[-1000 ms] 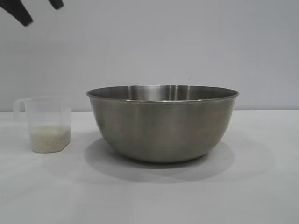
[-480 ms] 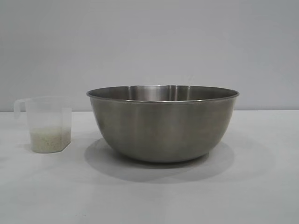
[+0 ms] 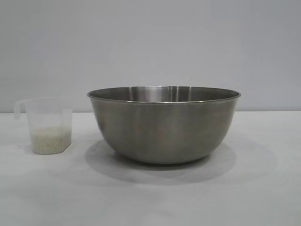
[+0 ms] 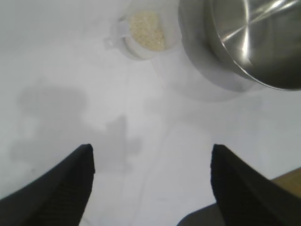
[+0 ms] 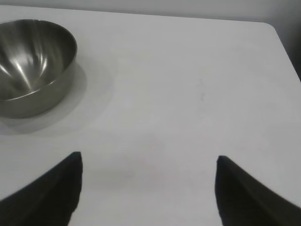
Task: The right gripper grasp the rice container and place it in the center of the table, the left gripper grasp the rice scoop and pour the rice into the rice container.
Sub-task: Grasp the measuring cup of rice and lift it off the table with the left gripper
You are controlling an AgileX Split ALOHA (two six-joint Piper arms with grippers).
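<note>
Exterior view: left gripper [image 4: 150, 183], visible 1 second ago, is gone, jaws apart, empty; translucent plastic rice scoop [image 3: 46, 125] stands unpoured beside steel rice container [image 3: 163, 123]. Right gripper [image 5: 148, 188] is parked, open-jawed.

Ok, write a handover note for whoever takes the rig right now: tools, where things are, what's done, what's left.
Left tool: open, empty, above bare table, short of the scoop.
Right tool: open, empty, off to the side of the bowl.
Bowl stands mid-table, looks empty inside.
Scoop upright beside it, apart, rice in its bottom.
Done: bowl placed.
Left: grasp scoop, pour rice into bowl.
</note>
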